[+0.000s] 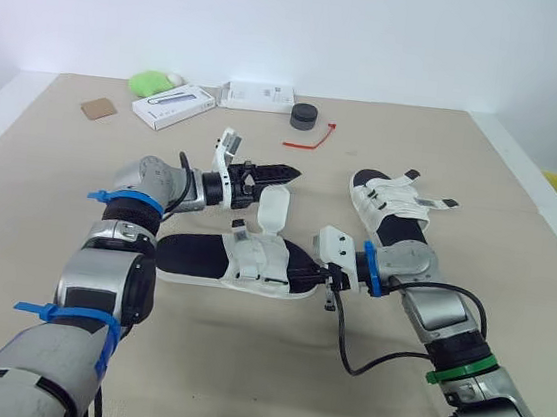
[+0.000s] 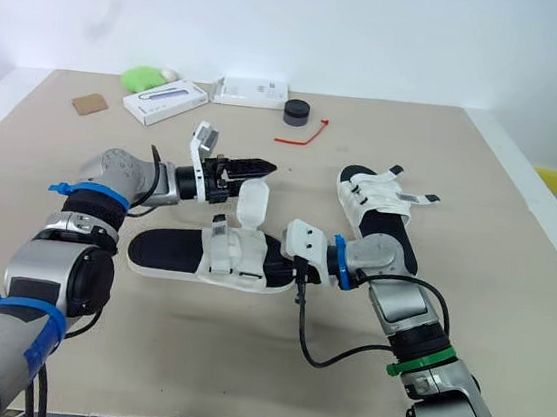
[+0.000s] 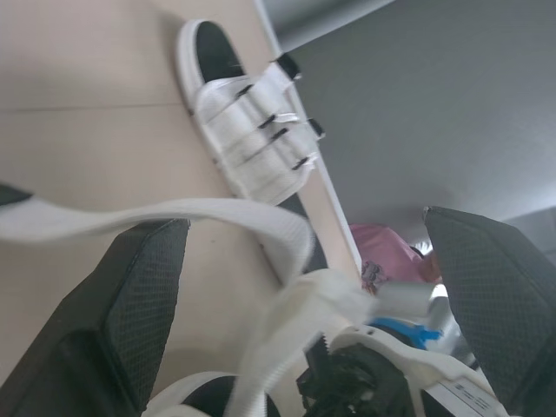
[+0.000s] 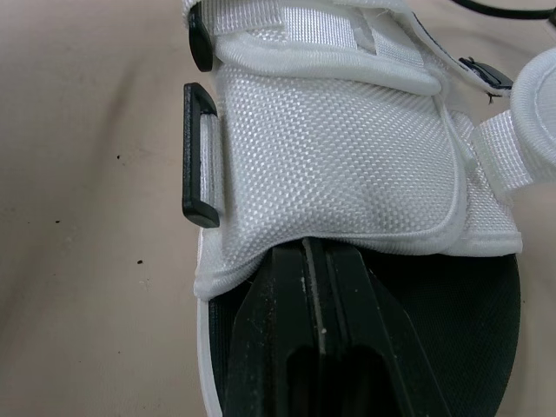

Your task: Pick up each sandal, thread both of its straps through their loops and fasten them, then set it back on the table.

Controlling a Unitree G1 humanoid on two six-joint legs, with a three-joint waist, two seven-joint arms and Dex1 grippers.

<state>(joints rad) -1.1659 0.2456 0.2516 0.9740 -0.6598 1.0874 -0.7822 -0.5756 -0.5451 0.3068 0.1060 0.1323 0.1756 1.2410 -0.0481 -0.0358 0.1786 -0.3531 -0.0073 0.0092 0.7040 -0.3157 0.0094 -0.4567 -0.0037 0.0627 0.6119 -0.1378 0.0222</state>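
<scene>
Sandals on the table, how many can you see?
2. The near sandal lies centre front; the far sandal sits behind it to the robot's right.

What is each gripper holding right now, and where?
Nothing is gripped. The left gripper is open beside the raised strap; the right gripper is shut, tips tucked under the white upper of the near sandal.

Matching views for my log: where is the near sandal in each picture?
Left eye view: near sandal at centre, slightly low.
Right eye view: centre again, slightly leftward.
Left wrist view: its loose strap crosses between the left claw's open fingers.
Right wrist view: its white upper just past the right claw.
Shared landmark: the second sandal.
</scene>
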